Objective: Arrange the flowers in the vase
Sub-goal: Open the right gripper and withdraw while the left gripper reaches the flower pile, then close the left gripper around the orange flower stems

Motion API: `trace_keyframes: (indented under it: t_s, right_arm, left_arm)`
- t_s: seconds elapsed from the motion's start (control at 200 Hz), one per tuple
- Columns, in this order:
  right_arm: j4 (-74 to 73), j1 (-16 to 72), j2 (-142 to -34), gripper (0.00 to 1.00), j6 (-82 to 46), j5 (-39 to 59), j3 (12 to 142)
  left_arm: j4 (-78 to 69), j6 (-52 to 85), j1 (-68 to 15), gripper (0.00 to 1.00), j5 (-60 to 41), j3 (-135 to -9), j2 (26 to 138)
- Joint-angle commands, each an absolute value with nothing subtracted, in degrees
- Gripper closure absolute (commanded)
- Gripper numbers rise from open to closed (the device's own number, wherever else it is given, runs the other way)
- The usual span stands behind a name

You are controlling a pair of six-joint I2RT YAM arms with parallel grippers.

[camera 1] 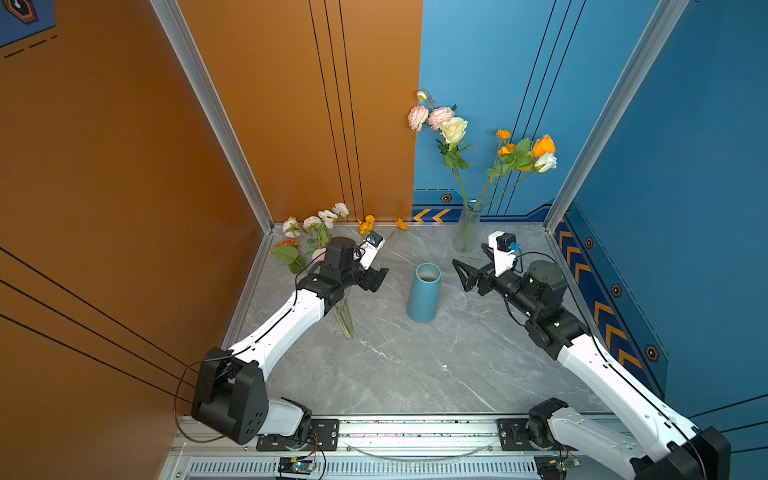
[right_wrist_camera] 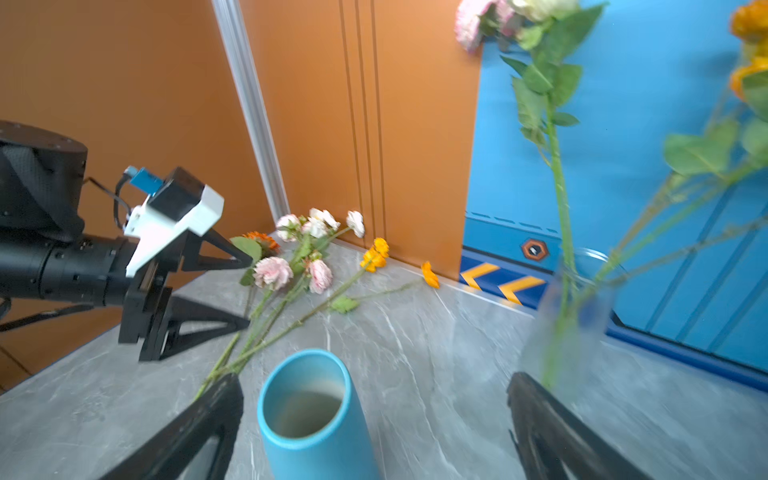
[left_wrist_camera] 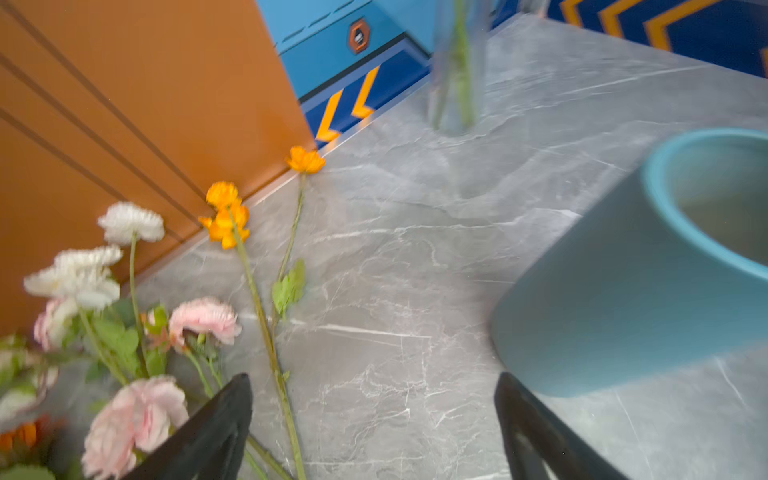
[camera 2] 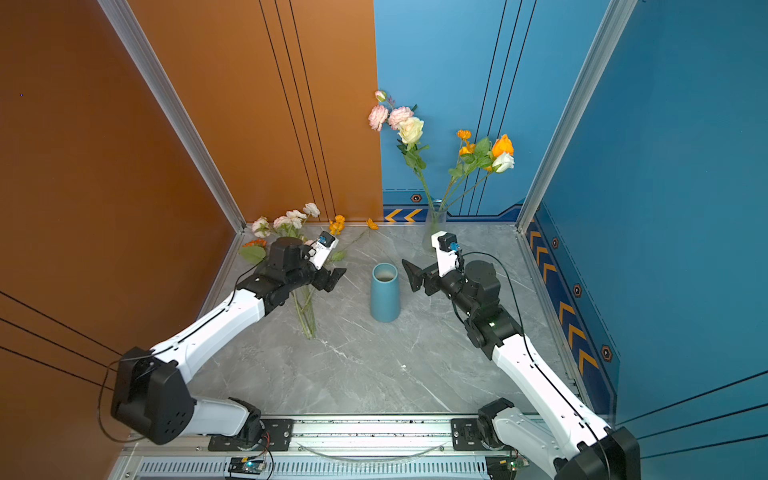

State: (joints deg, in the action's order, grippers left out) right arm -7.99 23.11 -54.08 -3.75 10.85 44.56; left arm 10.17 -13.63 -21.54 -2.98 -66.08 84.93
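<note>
The loose flowers (camera 1: 322,232) (camera 2: 291,222) lie in a bunch at the table's back left, with pink, white and orange blooms (left_wrist_camera: 203,320) (right_wrist_camera: 272,270) and stems pointing forward. My left gripper (camera 1: 380,280) (camera 2: 336,278) (left_wrist_camera: 374,378) (right_wrist_camera: 249,291) hangs open well above the table, to the right of their stems. An empty blue vase (camera 1: 423,297) (camera 2: 385,299) (left_wrist_camera: 623,291) (right_wrist_camera: 316,449) stands mid-table. My right gripper (camera 1: 467,255) (camera 2: 409,270) (right_wrist_camera: 374,378) is open and empty to the right of that vase.
A clear glass vase (camera 1: 467,230) (camera 2: 434,220) (left_wrist_camera: 457,83) (right_wrist_camera: 573,332) at the back holds tall pink, cream and orange flowers (camera 1: 453,129). An orange wall (camera 1: 124,166) closes the left and a blue wall (camera 1: 685,166) the right. A metal rail (camera 1: 415,428) runs along the front.
</note>
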Motion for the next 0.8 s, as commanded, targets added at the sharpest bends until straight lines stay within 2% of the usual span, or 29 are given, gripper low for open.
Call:
trace_keyframes:
  t_s: [0.0, 0.085, 0.185, 0.355, 0.455, 0.791]
  right_arm:
    - [3.7, 24.9, -49.0, 0.00, -6.1, 2.4, 40.7]
    - [7.6, 29.4, -46.0, 0.00, -5.2, 0.5, 38.1]
    - [5.3, 36.1, -43.7, 0.00, -6.0, -2.9, 33.8]
    - [1.4, 46.9, -46.8, 0.00, -9.2, -6.2, 32.1]
    - [-1.1, 52.2, -49.0, 0.00, -9.5, -8.2, 31.7]
    - [-6.2, 59.4, -57.4, 0.00, -9.5, -8.1, 34.0]
  left_arm:
    - [22.8, -5.3, -19.0, 0.26, 8.2, -75.0, 93.1]
    - [28.7, -1.8, -16.2, 0.31, 3.7, -82.7, 99.3]
    - [33.5, -0.2, -14.6, 0.34, 2.7, -90.6, 106.3]
    - [44.8, 0.6, -12.0, 0.46, 0.8, -103.2, 118.1]
    - [45.7, 0.3, -11.2, 0.48, 0.0, -103.2, 120.7]
    - [45.7, -2.6, -11.5, 0.52, 2.6, -106.3, 127.2]
